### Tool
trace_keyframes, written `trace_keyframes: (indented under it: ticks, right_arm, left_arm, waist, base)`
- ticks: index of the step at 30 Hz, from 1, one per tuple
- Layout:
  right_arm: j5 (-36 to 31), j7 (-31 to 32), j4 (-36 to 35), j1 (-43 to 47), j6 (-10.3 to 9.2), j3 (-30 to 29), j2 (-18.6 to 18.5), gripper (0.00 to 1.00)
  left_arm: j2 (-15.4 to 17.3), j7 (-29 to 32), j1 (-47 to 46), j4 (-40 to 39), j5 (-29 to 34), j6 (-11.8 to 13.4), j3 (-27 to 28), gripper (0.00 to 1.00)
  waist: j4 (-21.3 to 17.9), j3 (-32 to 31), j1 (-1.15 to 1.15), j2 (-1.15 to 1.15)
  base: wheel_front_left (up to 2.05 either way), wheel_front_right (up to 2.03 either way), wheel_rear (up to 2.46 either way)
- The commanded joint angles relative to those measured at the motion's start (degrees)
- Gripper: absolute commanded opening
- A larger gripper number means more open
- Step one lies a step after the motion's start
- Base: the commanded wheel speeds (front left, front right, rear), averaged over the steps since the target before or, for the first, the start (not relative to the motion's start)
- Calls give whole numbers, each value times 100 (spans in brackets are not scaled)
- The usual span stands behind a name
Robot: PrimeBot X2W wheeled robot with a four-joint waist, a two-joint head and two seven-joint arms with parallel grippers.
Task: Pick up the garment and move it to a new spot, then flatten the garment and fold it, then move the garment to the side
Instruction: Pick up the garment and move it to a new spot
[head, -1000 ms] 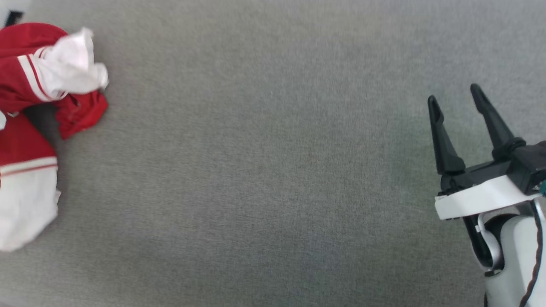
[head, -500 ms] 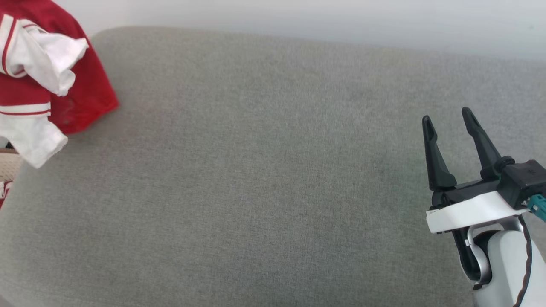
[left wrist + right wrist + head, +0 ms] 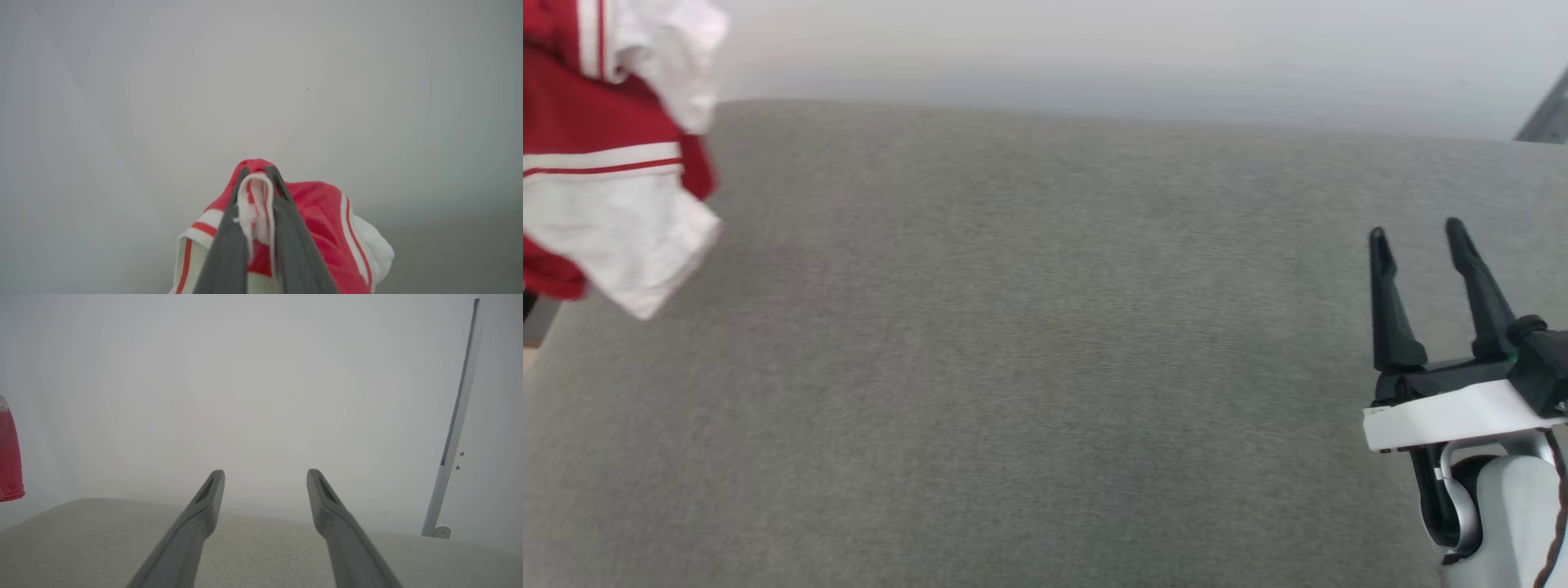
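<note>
Since a second ago the head camera has tilted up, bringing the wall into its view, and the garment, which lay bunched on the grey cushion, now hangs clear of it at 10 o'clock in the head view.

Nearest, at 4 o'clock in that view, the right gripper hovers over the cushion with its two dark fingers spread wide apart and nothing between them. Its own wrist view shows the same open fingers above the cushion's pale fabric.

Further out, the left gripper is pinched together on a fold of the garment. White fabric is squeezed between the fingers, and red cloth with white-and-red stripe trim drapes below and to either side. In the head view a white sleeve end dangles lowest, towards 9 o'clock, over the cushion's left edge.

In the right wrist view a sliver of the red cloth shows at 9 o'clock. Farthest, the plain pale wall runs across 12 o'clock, with a slim upright rail at 3 o'clock in the right wrist view.
</note>
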Motion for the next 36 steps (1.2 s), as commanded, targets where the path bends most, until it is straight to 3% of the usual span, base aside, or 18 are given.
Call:
trace_keyframes:
  ticks: [1, 11, 20, 28, 36]
  right_arm:
    - [-51, -34, -20, 59, -2, -53, 36, 100]
    - [-101, -107, -120, 162, -2, -333, 177, 100]
    - [-18, -172, -66, 195, -2, -349, 314, 100]
    - [74, -204, 122, 162, -2, -196, 406, 100]
    - [210, -210, 305, 0, -2, -13, 443, 100]
  left_arm:
    - [-1, 124, 124, -293, -102, 75, -9, 0]
    - [148, 1168, 727, -2621, -307, 591, -137, 0]
    - [-77, 1985, 1225, -3907, -498, 832, -672, 0]
    - [-378, 2416, 1761, -3842, -581, 821, -1366, 0]
    - [-697, 2813, 2188, -2691, -654, 615, -2095, 0]
  waist:
    - [-146, -24, 0, 0]
    - [-951, 43, 0, 0]
    - [-1693, 251, 0, 0]
    - [-2130, 482, 0, 0]
    - [-2393, 683, 0, 0]
  base:
    - [0, 0, 0]
    - [0, 0, 0]
    - [0, 0, 0]
    - [0, 0, 0]
    - [0, 0, 0]
